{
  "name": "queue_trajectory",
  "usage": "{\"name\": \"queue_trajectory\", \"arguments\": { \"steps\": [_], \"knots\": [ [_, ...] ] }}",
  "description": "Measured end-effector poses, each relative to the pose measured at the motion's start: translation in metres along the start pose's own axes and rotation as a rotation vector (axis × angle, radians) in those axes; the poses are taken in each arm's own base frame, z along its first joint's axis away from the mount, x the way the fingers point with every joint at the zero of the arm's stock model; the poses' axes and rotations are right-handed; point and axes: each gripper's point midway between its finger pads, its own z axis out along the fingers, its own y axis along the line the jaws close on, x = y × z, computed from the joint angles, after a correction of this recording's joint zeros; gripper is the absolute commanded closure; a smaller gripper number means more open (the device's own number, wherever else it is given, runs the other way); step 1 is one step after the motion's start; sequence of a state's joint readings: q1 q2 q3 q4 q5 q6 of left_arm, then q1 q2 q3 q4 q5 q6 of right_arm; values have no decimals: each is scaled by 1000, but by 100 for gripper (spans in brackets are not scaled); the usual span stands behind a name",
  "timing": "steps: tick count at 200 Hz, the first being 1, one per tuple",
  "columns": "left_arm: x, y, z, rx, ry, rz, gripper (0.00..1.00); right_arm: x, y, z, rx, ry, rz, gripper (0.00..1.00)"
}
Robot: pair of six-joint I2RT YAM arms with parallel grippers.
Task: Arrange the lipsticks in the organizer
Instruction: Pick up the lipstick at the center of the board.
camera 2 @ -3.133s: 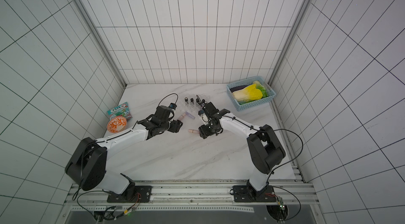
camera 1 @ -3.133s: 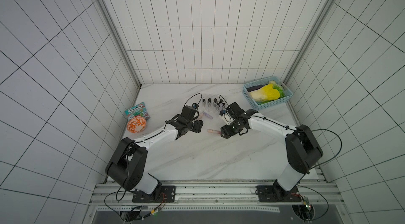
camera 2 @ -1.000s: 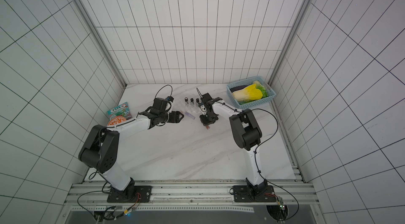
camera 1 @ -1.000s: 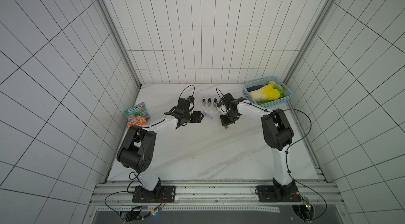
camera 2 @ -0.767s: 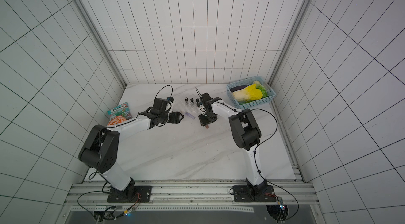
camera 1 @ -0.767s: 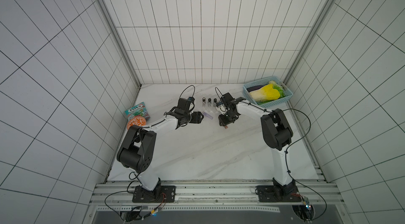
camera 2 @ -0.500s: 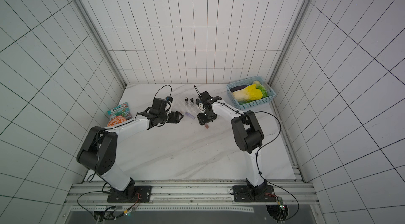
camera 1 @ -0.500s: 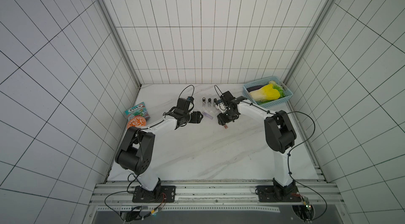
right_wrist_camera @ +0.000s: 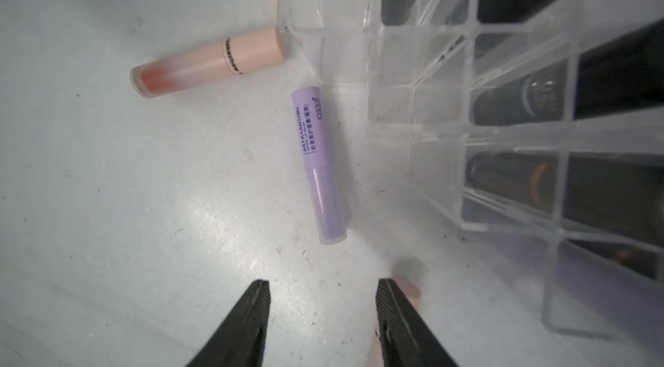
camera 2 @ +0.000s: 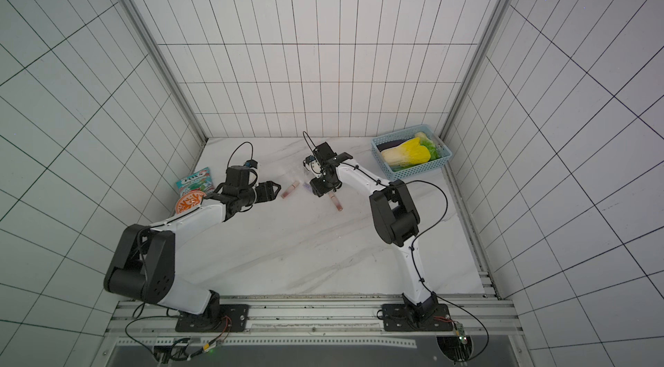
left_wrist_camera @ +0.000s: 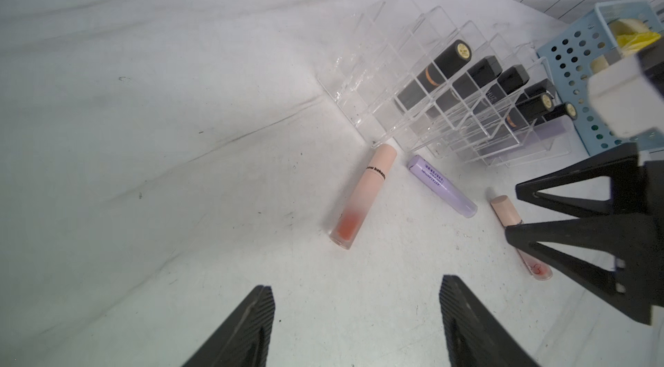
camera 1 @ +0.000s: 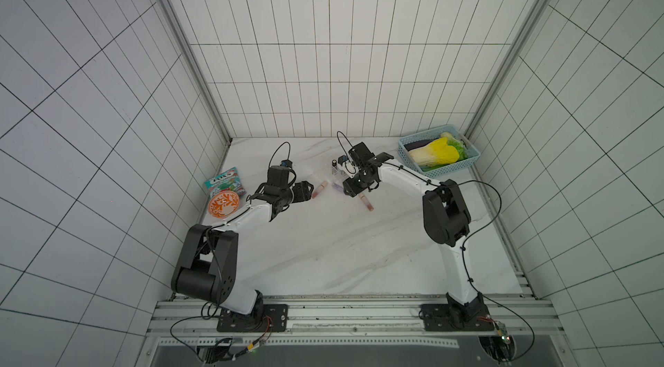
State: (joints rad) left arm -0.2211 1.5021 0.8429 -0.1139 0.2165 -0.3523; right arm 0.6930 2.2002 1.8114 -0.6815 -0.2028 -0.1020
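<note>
In a top view, the lilac lip balm lies at six o'clock of the clear organizer, outside it. The right gripper and left gripper are both spread and empty. It seems a picking step: next, the right gripper must straddle the balm and close.

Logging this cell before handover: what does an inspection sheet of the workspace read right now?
Surface: white marble tabletop, lightly marked.
Job's things: clear organizer holds black lipsticks; pink tube, second pink tube, lilac tube lie loose beside it.
Clutter: blue basket holding a cabbage, snack packet, orange dish.
Pincers: left pincer open, empty; right pincer open, empty.
Cables: black cable loops at both wrists.
Surroundings: white tiled walls, metal rail in front.
</note>
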Motion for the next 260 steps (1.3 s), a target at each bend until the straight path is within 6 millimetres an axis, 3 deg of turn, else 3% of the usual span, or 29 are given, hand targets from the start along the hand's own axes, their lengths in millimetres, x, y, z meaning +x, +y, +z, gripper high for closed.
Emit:
{"name": "queue_trajectory", "arguments": {
  "steps": [39,116,162,188,221,241,260],
  "knots": [
    [-13,-9,-6,35,-49,4,29,1,-1,18,-10,6,-2,51],
    [-13,-13,-10,56,-58,-1,29,-9,-5,41,-15,-6,-5,56],
    [-21,-23,-22,89,-86,-3,30,-10,-4,43,-5,0,-15,82],
    [-26,-33,-35,130,-104,-10,31,-7,2,41,-14,1,-15,92],
    [-30,-53,-56,219,-107,-23,32,17,12,16,-36,21,7,95],
    [-28,-70,-68,300,-78,-36,30,22,24,-24,-62,-22,23,95],
    [-30,-89,-79,391,-47,-44,25,21,39,-77,-99,-113,29,94]
  ]
}}
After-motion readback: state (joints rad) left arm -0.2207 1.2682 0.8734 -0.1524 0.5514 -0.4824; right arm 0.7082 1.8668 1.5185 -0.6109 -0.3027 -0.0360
